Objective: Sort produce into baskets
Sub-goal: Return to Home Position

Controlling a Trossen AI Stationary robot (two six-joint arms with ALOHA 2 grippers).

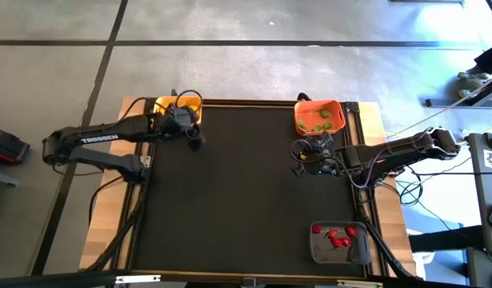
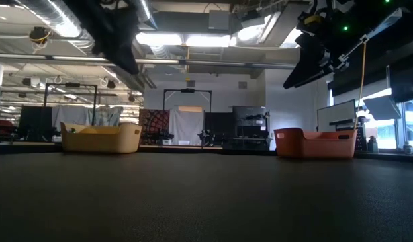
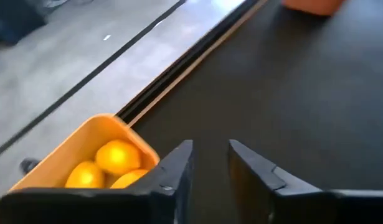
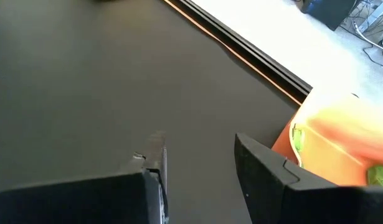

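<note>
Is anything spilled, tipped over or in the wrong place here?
Nothing stands out: lemons lie in the yellow bin, green pieces in the orange bin, red pieces in the grey bin, none tipped.

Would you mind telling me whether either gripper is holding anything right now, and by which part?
Nothing is held: both are open and empty, the left gripper by the yellow basket, the right gripper by the orange basket.

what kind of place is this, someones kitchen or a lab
Most likely a robotics lab in an open industrial hall, not a kitchen: exposed ceiling ducts and strip lights, a bare concrete floor around the table, and a metal frame in the room behind.
</note>
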